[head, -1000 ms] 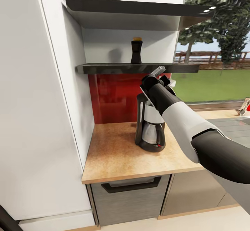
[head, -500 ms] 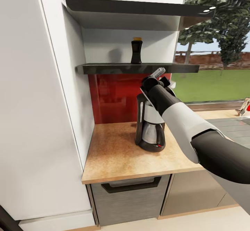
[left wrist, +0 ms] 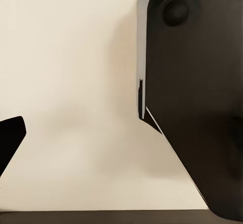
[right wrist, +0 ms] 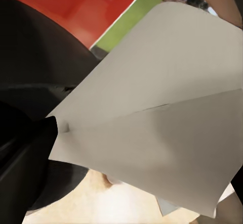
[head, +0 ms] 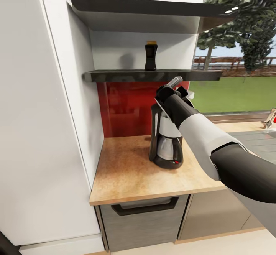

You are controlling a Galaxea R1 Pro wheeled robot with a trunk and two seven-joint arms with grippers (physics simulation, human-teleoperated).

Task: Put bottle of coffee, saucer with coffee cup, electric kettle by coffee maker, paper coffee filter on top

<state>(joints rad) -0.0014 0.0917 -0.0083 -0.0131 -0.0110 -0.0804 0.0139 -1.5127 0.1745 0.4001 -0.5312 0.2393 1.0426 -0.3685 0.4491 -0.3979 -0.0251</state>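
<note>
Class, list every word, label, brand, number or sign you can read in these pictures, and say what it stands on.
None can be read. The bottle of coffee and the coffee maker show no legible label; the coffee maker's small red mark carries no readable text.

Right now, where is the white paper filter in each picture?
Head view: the paper coffee filter barely peeks out as a white bit beside the right gripper, above the coffee maker.
Right wrist view: the filter is a big white folded sheet spread across the middle, pinched at its tip.
Left wrist view: I can't spot it among the pale and black surfaces there.
Shared landmark: the red wall panel, also red in the right wrist view.
</note>
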